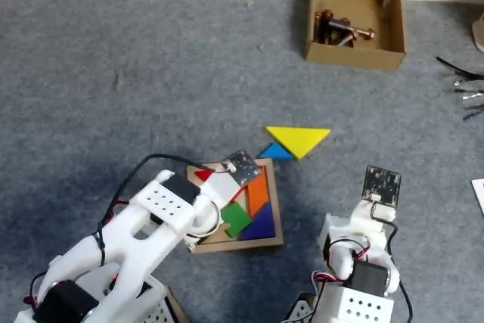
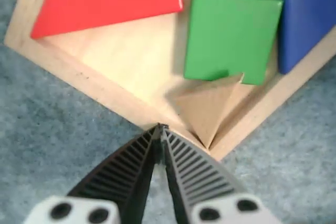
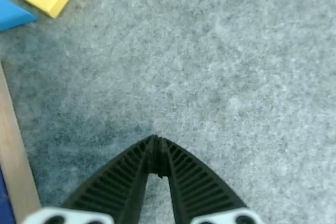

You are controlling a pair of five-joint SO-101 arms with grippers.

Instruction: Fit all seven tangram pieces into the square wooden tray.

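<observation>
Black left gripper (image 2: pixel 160 129) closed, empty, over wooden tray (image 2: pixel 79 74).

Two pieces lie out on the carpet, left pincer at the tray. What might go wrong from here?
The shut left pincer sits at the tray rim; pressing on may shove the tray or knock the green square askew. The yellow triangle and small blue triangle lie side by side, so gripping one may drag the other.

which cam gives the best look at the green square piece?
Left wrist view: the green square lies flat in the tray, nearly its whole outline visible up close. The high view has it small and partly covered by the left arm. The right wrist view faces carpet beside the tray's edge.
</observation>
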